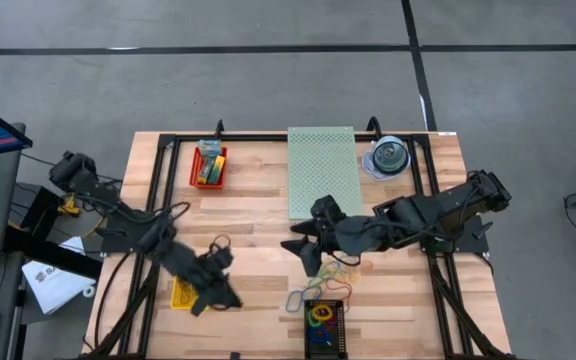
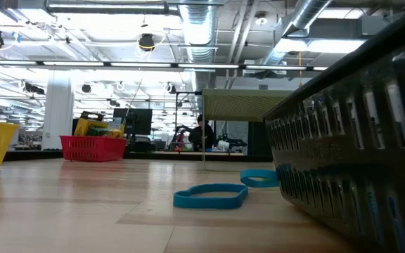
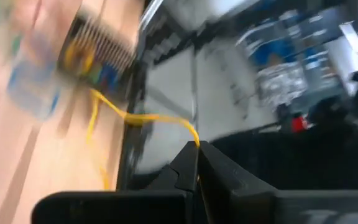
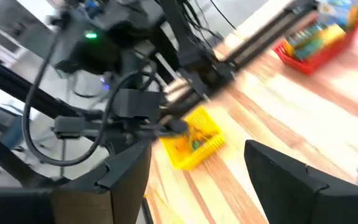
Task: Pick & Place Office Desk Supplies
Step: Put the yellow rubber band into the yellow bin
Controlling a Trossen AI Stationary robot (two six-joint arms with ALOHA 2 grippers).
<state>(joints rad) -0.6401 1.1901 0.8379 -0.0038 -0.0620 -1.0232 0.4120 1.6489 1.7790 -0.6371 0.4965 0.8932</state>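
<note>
In the high view my left gripper (image 1: pixel 226 296) is high over the near side of the table, beside a yellow basket (image 1: pixel 181 293). In its wrist view it (image 3: pixel 197 148) is shut on a yellow rubber band (image 3: pixel 135 118). My right gripper (image 1: pixel 304 252) is open over the table's middle, its fingers wide apart (image 4: pixel 197 152) and touching nothing. Loose rubber bands (image 1: pixel 334 270) lie just to its near right, and blue ones (image 2: pixel 210 197) show in the low view. Crayon boxes (image 1: pixel 208 163) sit in a red basket (image 1: pixel 194 176). My left gripper pinches the yellow rubber band between its two shut fingertips, at one end of the loop (image 3: pixel 195 140). The rest of the band trails away from the fingers as a slack curve. Blur hides whether its far end rests on anything.
A black basket (image 1: pixel 339 322) at the near edge holds several coloured bands. The pale green perforated box (image 1: pixel 320 170) and the clear disc case (image 1: pixel 388 157) stand at the far side. A black frame rail (image 1: pixel 163 175) runs along each side of the table.
</note>
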